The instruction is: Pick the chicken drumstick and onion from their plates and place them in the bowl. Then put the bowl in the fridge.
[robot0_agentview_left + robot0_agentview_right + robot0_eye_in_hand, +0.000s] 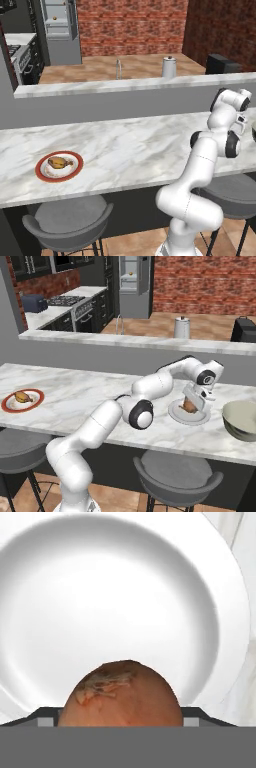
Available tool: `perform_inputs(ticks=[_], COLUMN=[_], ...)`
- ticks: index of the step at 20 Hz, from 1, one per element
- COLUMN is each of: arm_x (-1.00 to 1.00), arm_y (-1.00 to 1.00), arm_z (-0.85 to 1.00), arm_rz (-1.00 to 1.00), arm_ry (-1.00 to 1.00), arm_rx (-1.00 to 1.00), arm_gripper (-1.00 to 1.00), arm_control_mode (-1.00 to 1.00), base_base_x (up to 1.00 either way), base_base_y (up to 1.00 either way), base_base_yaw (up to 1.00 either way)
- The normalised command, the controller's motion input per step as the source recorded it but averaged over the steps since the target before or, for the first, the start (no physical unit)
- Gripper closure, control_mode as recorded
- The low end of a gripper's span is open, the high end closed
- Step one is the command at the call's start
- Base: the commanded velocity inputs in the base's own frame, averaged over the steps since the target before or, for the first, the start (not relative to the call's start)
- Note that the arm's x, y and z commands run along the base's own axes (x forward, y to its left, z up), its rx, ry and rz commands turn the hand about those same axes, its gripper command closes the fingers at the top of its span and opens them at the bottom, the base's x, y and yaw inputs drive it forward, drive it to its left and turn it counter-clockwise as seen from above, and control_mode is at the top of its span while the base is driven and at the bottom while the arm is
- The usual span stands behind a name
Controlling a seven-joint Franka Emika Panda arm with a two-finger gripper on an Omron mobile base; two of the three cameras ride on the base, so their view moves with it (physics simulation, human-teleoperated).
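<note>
A long counter (130, 145) of grey-veined white marble runs across both base views, with a raised marble ledge (125, 84) behind it and red brick wall beyond. On the counter's left stretch sits a round plate (59, 166) with a broad red rim and pale centre, and on it lies the chicken drumstick (58, 162), a small lumpy golden-brown piece. Far to the right, in the right base view, a plain white plate (188, 416), smooth and shallow, carries the onion (189, 405), a rounded brown bulb with flaky, streaked skin. The gripper (196, 404) hangs right over that plate, and the hand view shows the onion (121, 694) sitting between the 2 dark finger tips (47, 716), each tip close against a side of the bulb; the jaws stand wide, about the onion's width, but I cannot tell whether they press it or only flank it. The onion lies near the plain plate's rim (227, 582) rather than its middle. Just right of this plate, apart from it, stands the deep, pale greyish bowl (241, 420) near the counter's front edge. Bare marble lies open between the 2 plates. The silver-grey fridge (129, 283) stands well back across the floor, and 2 grey stools (67, 220) sit under the counter's front lip.
</note>
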Motion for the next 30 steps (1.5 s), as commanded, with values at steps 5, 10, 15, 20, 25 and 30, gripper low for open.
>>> perform_inputs(ticks=[5,10,15,20,25,30], arm_x=[-0.36,-0.39,-0.45,-0.58,-0.46,-0.15], arm_y=[-0.18,-0.1,-0.02,0.0,-0.01,-0.14], arm_z=[0.57,0.59,0.5,0.25,0.28,0.36], arm_rz=[0.0,0.0,0.0,0.0,0.0,0.01], arm_ry=[0.0,0.0,0.0,-0.03,-0.21,-0.14], arm_rx=[0.07,0.0,-0.08,-0.11,-0.12,-0.17], arm_gripper=[1.0,1.0,1.0,1.0,1.0,1.0], arm_control_mode=[-1.0,-1.0,-1.0,-1.0,-1.0,-1.0], base_base_x=[0.0,0.0,0.0,0.0,0.0,0.0], base_base_y=[0.0,0.0,0.0,0.0,0.0,0.0], base_base_yaw=[0.0,0.0,0.0,0.0,0.0,0.0])
